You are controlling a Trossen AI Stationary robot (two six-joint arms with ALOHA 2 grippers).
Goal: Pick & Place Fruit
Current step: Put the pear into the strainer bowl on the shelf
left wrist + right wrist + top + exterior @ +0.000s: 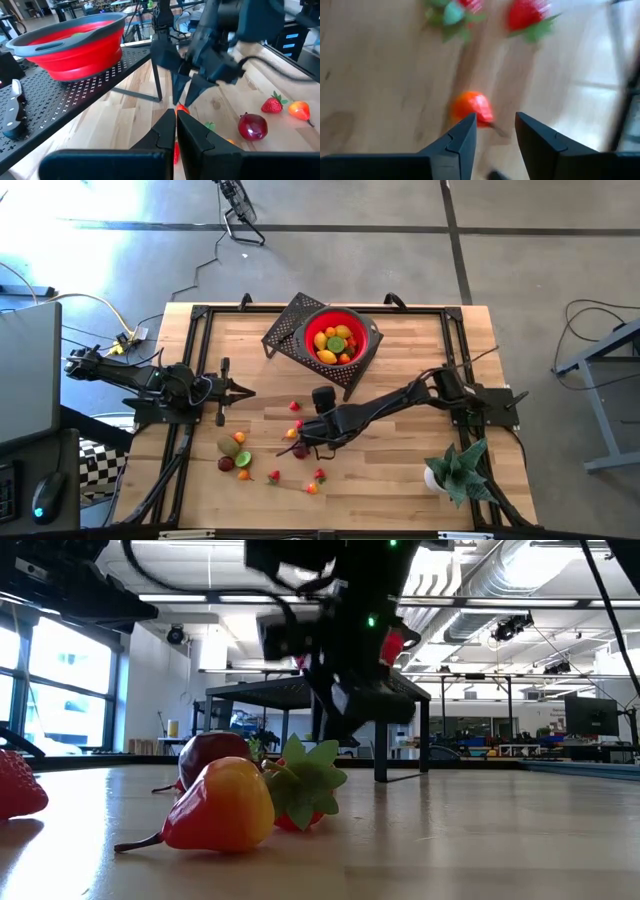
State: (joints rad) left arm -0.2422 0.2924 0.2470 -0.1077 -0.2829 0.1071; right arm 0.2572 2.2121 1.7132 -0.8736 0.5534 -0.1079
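A red bowl (362, 326) holding several fruits stands on a black perforated stand (296, 320) at the table's far middle. More small fruits lie loose on the wood: strawberries (293, 406), a dark red one (301, 450) and green-brown ones (230, 447). My right gripper (495, 122) is open and slants down over a small orange-red fruit (470, 107), which lies just ahead of one fingertip, not between the two. In the left wrist view that fruit (182, 108) sits under the right gripper's tips. My left gripper (176, 117) waits shut at the table's left, pointing level. My right gripper comes at the small orange-red fruit from above, slanting down from the table's right. One fingertip (468, 125) stands at the fruit's near edge (475, 117); I cannot tell whether it touches. The fruit lies on the table.
A spiky green plant in a white pot (455, 470) stands at the near right corner. Close to the low camera lie a yellow-red fruit (215, 805), a dark red one (210, 752) and a leafy strawberry (305, 790). A black frame (190, 360) rims the table.
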